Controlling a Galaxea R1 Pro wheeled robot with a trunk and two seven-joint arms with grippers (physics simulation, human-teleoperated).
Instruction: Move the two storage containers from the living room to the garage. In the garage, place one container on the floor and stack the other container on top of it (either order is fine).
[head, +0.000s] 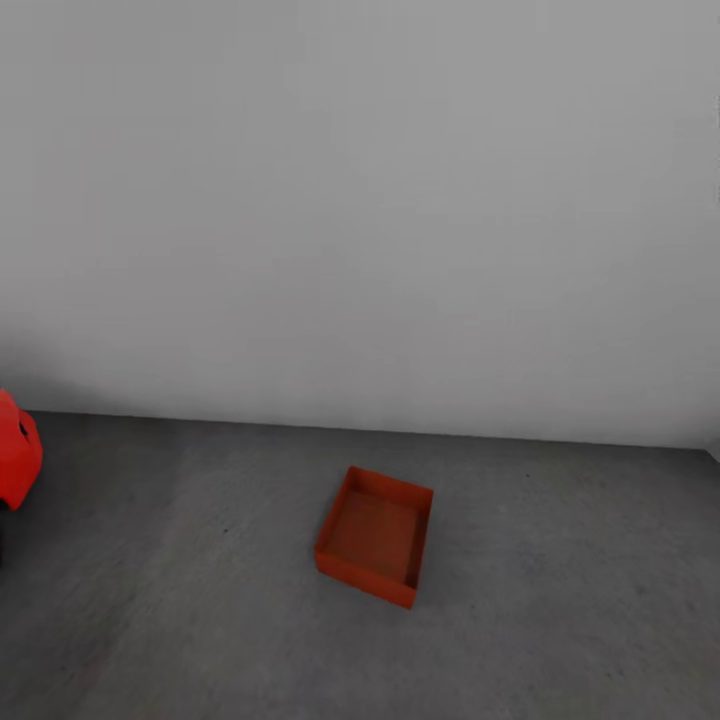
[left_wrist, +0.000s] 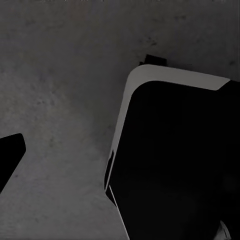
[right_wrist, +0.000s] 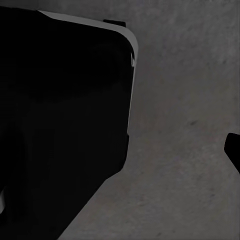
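Observation:
I am in the garage, with a plain pale grey wall (head: 360, 200) ahead. One orange-red storage container (head: 375, 535) sits open-topped and empty on the dark grey concrete floor (head: 560, 620), a little way out from the wall. The other container and the living room are out of view. In the left wrist view a dark fingertip (left_wrist: 11, 152) of the left gripper stands at the picture's edge over bare concrete. A dark fingertip (right_wrist: 234, 150) of the right gripper shows the same way in the right wrist view. Each finger is spread far to the side with nothing held.
The rounded end of a red car (head: 15, 465) juts in at the left edge of the head view. My own dark base with its pale rim (left_wrist: 175, 75) (right_wrist: 90, 22) stands on the concrete below both wrists.

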